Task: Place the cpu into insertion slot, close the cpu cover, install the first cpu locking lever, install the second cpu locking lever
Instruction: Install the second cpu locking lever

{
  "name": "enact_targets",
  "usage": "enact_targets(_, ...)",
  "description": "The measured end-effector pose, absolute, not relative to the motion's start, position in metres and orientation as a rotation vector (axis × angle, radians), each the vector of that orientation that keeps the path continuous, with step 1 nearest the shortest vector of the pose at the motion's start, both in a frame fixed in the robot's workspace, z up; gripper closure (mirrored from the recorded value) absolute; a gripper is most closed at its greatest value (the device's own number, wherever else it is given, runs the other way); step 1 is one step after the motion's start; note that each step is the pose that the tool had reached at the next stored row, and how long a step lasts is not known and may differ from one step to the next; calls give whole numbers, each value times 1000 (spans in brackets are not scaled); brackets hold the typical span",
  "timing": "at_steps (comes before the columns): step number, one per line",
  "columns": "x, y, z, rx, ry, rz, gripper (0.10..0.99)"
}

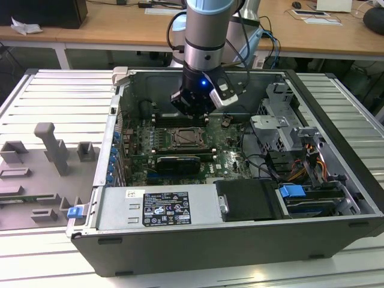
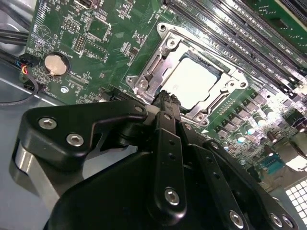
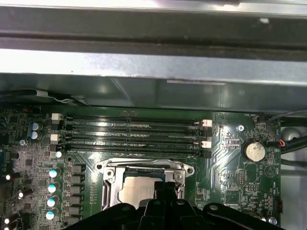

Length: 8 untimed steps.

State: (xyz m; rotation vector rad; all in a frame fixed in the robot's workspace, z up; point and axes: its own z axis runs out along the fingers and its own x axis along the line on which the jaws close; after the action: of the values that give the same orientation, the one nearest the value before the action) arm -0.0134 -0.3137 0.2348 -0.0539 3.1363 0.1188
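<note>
In the second wrist view the cpu (image 2: 199, 79) already lay flat in the insertion slot (image 2: 144, 86), its pale face showing through the window of the cpu cover (image 2: 225, 93), which looked down over it, so you were, as I judge it, on the cover and lever part of the work. To do that well, you needed to come down square on the socket's metal frame, press only on metal and never on the chip's face, and keep clear of the memory slots (image 2: 225, 33) just beyond the socket. The tool (image 2: 168, 98) hung just above the near edge of the socket; its fingers seemed drawn together to a narrow tip with nothing between them, and I could not tell whether that tip touched the frame. In the exterior view you had the tool (image 1: 191, 111) low inside the open computer case (image 1: 324, 234), over the green motherboard (image 1: 228, 159), with the case lying on the ribbed table (image 1: 54, 96).
</note>
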Motion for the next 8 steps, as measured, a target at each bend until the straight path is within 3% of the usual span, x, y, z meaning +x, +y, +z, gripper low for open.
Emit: enact_targets(8,-13,-320,235,-54,3136,119,980)
